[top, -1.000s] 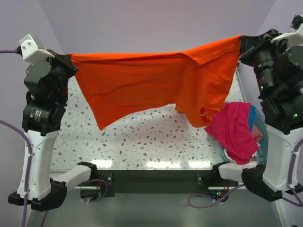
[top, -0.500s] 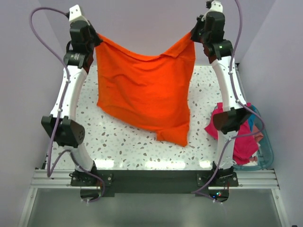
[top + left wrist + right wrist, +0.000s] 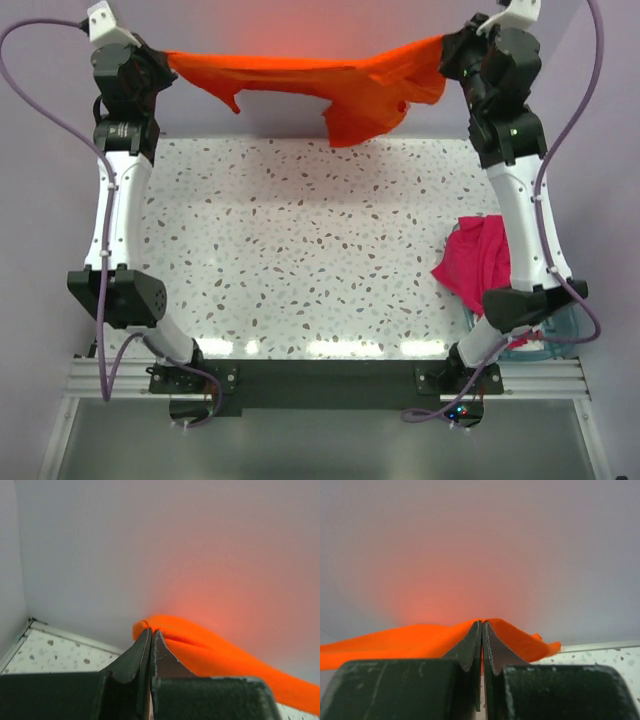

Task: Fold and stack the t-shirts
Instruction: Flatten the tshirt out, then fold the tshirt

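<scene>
The bright orange t-shirt [image 3: 320,80] hangs stretched in the air above the table's far edge, held at both ends. My left gripper [image 3: 165,62] is shut on its left corner, which shows as an orange fold [image 3: 210,652] past the closed jaws in the left wrist view. My right gripper [image 3: 447,55] is shut on its right corner, where cloth [image 3: 410,640] spreads to both sides of the closed jaws. A magenta-pink t-shirt [image 3: 480,265] lies crumpled at the table's right edge, partly hidden by my right arm. The paler pink shirt is out of view.
A teal plastic bin [image 3: 545,335] stands at the right front, mostly hidden behind the right arm. The speckled white table [image 3: 300,260] lies below the hanging shirt. A grey wall stands close behind the shirt.
Both arms have swung out to the far edge and spread apart. The orange shirt, which hung down over the table, is now pulled out nearly level along the back wall.
</scene>
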